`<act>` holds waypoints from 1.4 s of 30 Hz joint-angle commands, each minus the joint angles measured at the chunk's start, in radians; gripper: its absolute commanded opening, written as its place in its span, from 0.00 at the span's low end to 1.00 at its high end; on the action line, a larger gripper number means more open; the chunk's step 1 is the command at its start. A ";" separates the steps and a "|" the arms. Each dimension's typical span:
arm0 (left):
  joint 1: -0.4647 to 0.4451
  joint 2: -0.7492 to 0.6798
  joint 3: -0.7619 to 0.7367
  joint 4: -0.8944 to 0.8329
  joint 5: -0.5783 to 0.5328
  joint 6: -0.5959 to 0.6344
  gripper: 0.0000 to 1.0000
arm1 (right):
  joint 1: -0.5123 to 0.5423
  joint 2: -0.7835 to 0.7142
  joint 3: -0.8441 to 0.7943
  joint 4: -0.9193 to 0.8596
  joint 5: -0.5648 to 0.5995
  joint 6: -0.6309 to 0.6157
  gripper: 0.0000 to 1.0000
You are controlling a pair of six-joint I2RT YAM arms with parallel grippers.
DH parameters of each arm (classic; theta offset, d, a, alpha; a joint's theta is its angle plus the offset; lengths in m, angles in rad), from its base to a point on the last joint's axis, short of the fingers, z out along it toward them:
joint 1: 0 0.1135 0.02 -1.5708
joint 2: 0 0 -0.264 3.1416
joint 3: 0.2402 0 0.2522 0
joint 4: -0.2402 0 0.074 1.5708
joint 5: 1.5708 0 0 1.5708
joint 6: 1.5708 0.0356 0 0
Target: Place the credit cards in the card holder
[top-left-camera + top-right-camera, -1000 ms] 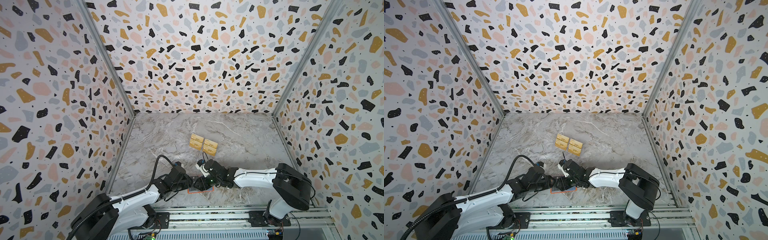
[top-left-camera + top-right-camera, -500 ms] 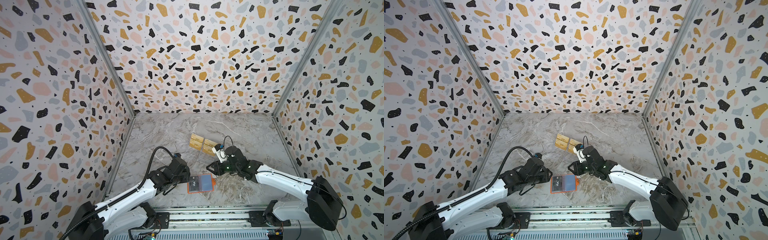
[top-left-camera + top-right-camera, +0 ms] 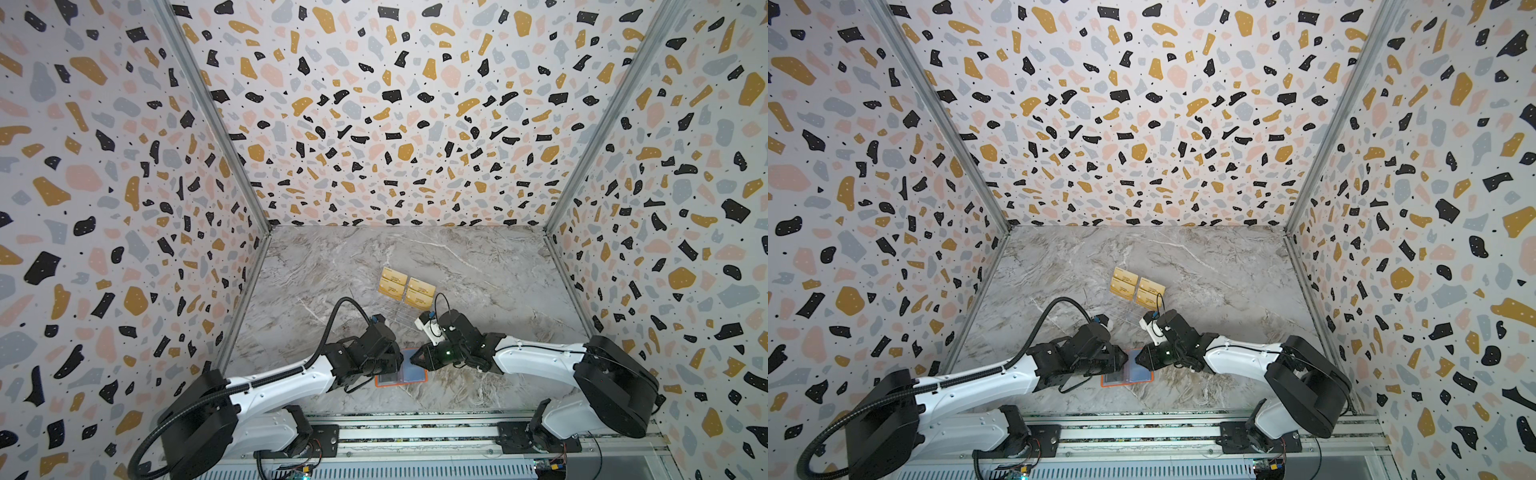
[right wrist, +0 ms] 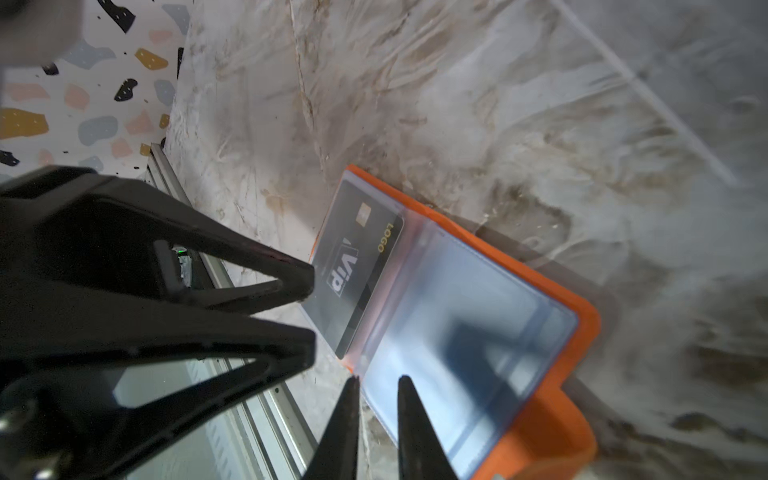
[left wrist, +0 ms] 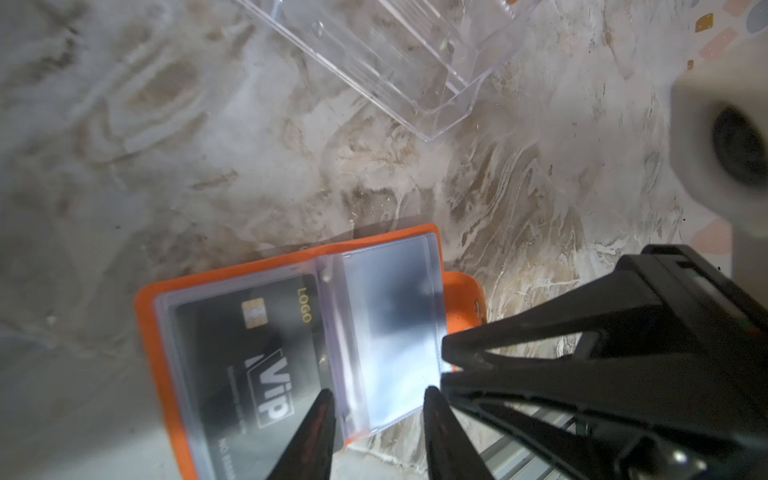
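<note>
The orange card holder (image 3: 419,374) (image 3: 1138,375) lies open near the table's front edge. A black "Vip" credit card (image 5: 266,357) (image 4: 353,266) sits in one clear sleeve, and the bluish sleeve (image 5: 390,324) (image 4: 465,332) beside it holds nothing. My left gripper (image 5: 380,395) (image 3: 400,360) is open just above the holder, its fingertips either side of the fold between the sleeves. My right gripper (image 4: 379,380) (image 3: 414,358) faces it tip to tip. Its jaws stand a narrow gap apart at the empty sleeve's corner, with no card in them. Gold credit cards (image 3: 407,289) (image 3: 1137,286) stand behind.
The gold cards rest in a clear acrylic tiered stand (image 5: 395,62) (image 3: 405,318) just behind the holder. A metal rail (image 3: 415,432) runs along the front edge. Patterned walls close in the left, right and back sides.
My right gripper has come back from the stand to the holder, and its jaws have narrowed. My left gripper has moved right, over the holder's left half.
</note>
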 commanded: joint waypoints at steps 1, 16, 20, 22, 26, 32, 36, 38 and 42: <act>-0.008 0.044 -0.014 0.097 0.021 -0.033 0.38 | 0.001 -0.005 -0.011 0.022 0.051 0.006 0.19; -0.008 0.139 -0.022 0.197 0.051 -0.037 0.39 | -0.009 0.036 -0.052 -0.012 0.118 -0.006 0.18; -0.007 0.155 -0.032 0.219 0.060 -0.041 0.39 | -0.010 0.040 -0.052 -0.011 0.118 -0.004 0.17; -0.007 0.160 -0.035 0.228 0.062 -0.042 0.39 | -0.010 0.044 -0.051 -0.012 0.118 -0.003 0.17; -0.006 0.170 -0.042 0.220 0.052 -0.043 0.39 | -0.010 0.054 -0.048 -0.014 0.113 -0.003 0.17; -0.006 0.193 -0.060 0.251 0.066 -0.050 0.39 | -0.010 0.054 -0.046 -0.018 0.114 -0.004 0.16; -0.003 0.181 -0.088 0.303 0.082 -0.071 0.40 | -0.009 0.052 -0.044 -0.022 0.115 -0.003 0.16; 0.001 0.175 -0.105 0.338 0.097 -0.082 0.40 | -0.009 0.053 -0.042 -0.024 0.114 -0.004 0.16; 0.021 0.161 -0.153 0.445 0.143 -0.119 0.40 | -0.010 0.054 -0.038 -0.027 0.113 -0.004 0.16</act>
